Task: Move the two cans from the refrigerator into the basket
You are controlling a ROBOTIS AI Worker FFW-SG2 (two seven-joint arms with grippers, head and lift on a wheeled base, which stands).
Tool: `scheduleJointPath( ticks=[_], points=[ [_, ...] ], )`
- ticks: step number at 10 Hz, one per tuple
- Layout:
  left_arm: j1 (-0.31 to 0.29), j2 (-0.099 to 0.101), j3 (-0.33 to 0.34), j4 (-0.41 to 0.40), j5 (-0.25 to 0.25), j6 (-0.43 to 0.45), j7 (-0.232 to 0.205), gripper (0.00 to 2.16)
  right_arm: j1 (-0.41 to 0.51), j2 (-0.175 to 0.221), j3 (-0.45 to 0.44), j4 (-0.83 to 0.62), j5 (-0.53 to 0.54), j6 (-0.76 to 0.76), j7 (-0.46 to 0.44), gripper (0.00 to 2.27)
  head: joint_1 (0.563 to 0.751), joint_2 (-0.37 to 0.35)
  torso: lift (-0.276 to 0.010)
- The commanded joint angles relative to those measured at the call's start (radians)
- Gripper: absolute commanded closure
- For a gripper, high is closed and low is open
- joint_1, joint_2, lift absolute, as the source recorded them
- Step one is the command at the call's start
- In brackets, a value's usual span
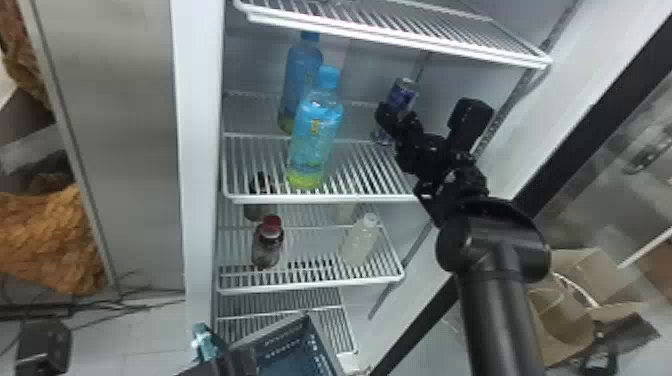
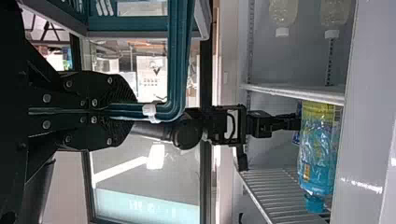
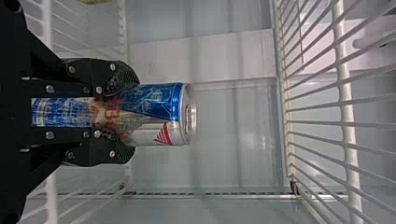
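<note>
A: Right end effector (image 1: 398, 113)?
B: Gripping a can (image 1: 404, 93), one finger on each side. Blue and silver, roughly upright, top end poking past the fingertips. Inside the refrigerator, right of the blue bottles.
A: Clear of the shelf (image 1: 360, 198)?
B: Can't tell, fingers hide the base.
A: Second can?
B: Not sure. Blue-silver patch below the fingers in head view, could be another can or just the bottom of this one.
A: Left end effector (image 1: 234, 362)?
B: Clamped on the basket handle (image 2: 180, 60), per left wrist view. Basket (image 1: 289, 337) is low in front of the refrigerator.
A: Other stock?
B: Front blue bottle (image 1: 316, 135) and rear one (image 1: 302, 70) on the can's level. Red-capped bottle (image 1: 267, 247) and white-capped bottle (image 1: 358, 244) one shelf down.
</note>
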Motion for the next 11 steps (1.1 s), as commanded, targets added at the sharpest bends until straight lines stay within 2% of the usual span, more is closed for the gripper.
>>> scheduleJointPath(
  ticks=[1, 6, 11],
  points=[
    [0.004, 0.0, 0.0, 0.0, 0.002, 0.0, 0.0, 1.2, 0.052, -0.003, 0.0, -0.079, -0.021, 0.03, 0.0, 1.28, 0.695, -0.35, -0.035],
    [0.011, 0.0, 0.0, 0.0, 0.006, 0.0, -0.001, 1.2, 0.219, -0.023, 0.024, -0.305, -0.107, 0.104, 0.0, 1.28, 0.695, -0.35, -0.035],
    [0.026, 0.0, 0.004, 0.0, 0.006, 0.0, -0.001, 1.2, 0.406, -0.035, -0.022, -0.543, -0.149, 0.187, 0.0, 1.28, 0.695, -0.35, -0.035]
  ],
)
